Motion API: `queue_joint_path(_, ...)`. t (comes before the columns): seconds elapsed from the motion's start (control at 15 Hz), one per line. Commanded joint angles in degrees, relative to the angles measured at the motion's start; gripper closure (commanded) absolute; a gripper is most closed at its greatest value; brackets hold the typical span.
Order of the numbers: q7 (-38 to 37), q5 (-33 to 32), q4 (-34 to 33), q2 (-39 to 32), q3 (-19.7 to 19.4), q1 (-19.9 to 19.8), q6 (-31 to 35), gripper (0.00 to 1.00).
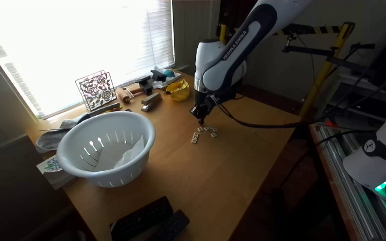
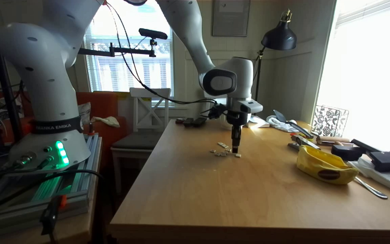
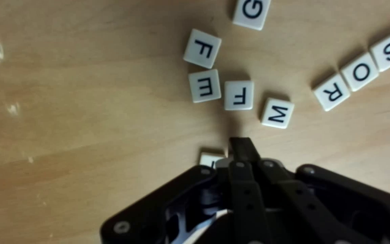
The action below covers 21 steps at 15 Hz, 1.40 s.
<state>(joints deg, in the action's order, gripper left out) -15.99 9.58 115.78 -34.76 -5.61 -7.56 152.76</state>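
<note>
In the wrist view, my closed gripper (image 3: 245, 149) looks empty, a three-tile row (image 3: 361, 72) lined up at two o'clock, loose tiles (image 3: 239, 95) toward twelve.

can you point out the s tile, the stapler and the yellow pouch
S tile (image 3: 389, 51): wrist view, on its lettered top face.
Stapler (image 1: 151, 99): in an exterior view, on its upper arm.
Yellow pouch (image 2: 321, 165): in an exterior view, on its side.

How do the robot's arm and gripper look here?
The arm is white and rounded, with dark panels, FRANKA EMIKA lettering and green lights on its base. Black cables attach to it. The gripper is black, with slim fingers and visible screws.
</note>
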Motion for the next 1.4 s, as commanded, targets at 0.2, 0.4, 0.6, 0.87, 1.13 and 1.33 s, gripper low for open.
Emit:
queue_joint_path(0.2,3.43,1.43,3.58,2.83,1.89,-0.1,2.04,1.0)
queue_joint_path(0.4,4.28,1.5,3.55,2.82,2.47,-0.06,2.2,1.0)
queue_joint_path(0.6,4.66,1.23,3.24,2.48,2.69,0.22,1.48,1.0)
queue_joint_path(0.87,4.54,0.89,2.77,1.88,2.72,0.72,1.14,1.0)
queue_joint_path(1.13,2.45,0.03,1.47,0.33,1.03,2.01,1.06,1.0)
queue_joint_path(1.33,0.8,-0.33,0.83,-0.48,-0.57,2.79,1.28,1.0)
